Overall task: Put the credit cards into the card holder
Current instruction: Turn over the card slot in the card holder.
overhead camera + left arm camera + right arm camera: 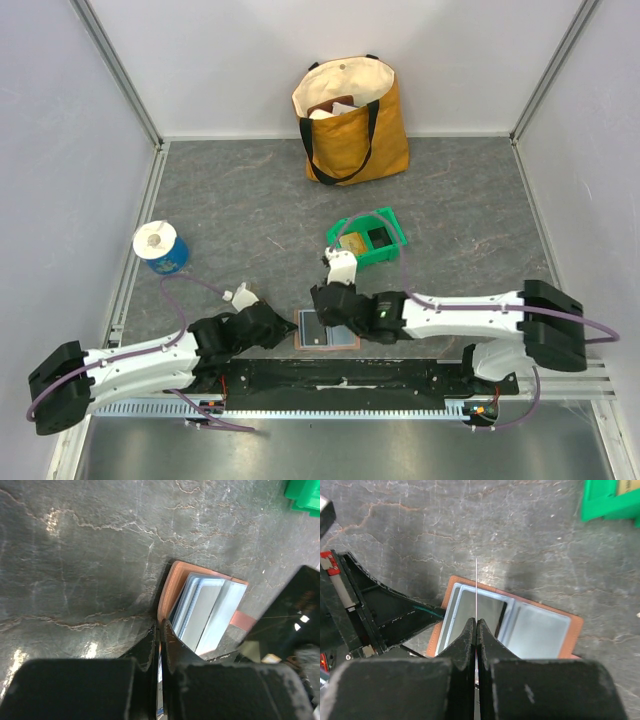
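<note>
The card holder (pixel 320 336) lies open on the table, terracotta outside with a light blue-grey lining (pixel 540 630). My left gripper (pixel 161 625) is shut on its left edge (pixel 172 587), down at the table's near side (pixel 290 335). My right gripper (pixel 477 621) is shut on a thin credit card (pixel 476 587), held upright and seen edge-on as a pale line above the holder's left half. In the top view the right gripper (pixel 328 318) hangs over the holder. A grey panel with a dark edge (pixel 481 611) shows in the left pocket; I cannot tell whether it is a card.
A green plastic bin (pixel 367 240) with small items stands just behind the holder. A yellow tote bag (pixel 350 120) leans at the back wall. A blue-and-white roll (pixel 160 247) sits at the left. The black base rail (pixel 340 375) runs along the near edge.
</note>
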Controlling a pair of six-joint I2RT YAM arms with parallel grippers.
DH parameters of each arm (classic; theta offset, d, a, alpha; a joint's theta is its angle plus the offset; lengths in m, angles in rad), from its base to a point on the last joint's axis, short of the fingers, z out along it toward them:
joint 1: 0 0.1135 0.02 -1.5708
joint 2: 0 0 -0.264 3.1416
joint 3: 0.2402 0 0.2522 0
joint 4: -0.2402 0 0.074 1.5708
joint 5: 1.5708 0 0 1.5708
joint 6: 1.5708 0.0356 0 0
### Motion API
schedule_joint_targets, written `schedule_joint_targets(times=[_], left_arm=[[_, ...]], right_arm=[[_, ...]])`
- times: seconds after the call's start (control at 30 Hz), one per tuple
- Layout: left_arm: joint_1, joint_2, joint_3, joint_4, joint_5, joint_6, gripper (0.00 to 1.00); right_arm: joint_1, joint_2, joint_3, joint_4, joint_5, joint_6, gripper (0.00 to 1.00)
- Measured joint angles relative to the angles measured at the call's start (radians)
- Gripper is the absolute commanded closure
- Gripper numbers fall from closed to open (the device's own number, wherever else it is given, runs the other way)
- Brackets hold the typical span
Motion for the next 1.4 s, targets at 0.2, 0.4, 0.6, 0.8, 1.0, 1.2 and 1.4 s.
schedule_joint_targets(times=[0.2,0.4,0.6,0.8,1.0,1.2,1.4], left_arm=[[0.001,-0.024,0.026,-0.039,0.0,0.015,0.98],[0.001,-0.043,0.027,-0.05,0.002,0.017,0.98],[0.001,-0.055,0.028,-0.063,0.003,0.018,0.98],[0.001,-0.059,0.028,-0.064,0.003,0.018,0.98],[0.001,-0.068,0.028,-0.069,0.003,0.018,0.98],[0.001,-0.082,0.028,-0.07,0.003,0.027,0.98],[0.001,-0.088,0.028,-0.078,0.003,0.03,0.98]], right_arm=[[0.106,0.144,0.067,0.015,0.129,0.096,1.0],[0.142,0.207,0.116,0.016,0.209,0.137,1.0],[0.147,0.235,0.135,0.015,0.239,0.149,1.0],[0.149,0.266,0.151,0.01,0.242,0.155,1.0],[0.157,0.287,0.188,-0.018,0.249,0.156,1.0],[0.183,0.333,0.264,-0.116,0.297,0.167,1.0],[0.212,0.349,0.281,-0.196,0.333,0.19,1.0]])
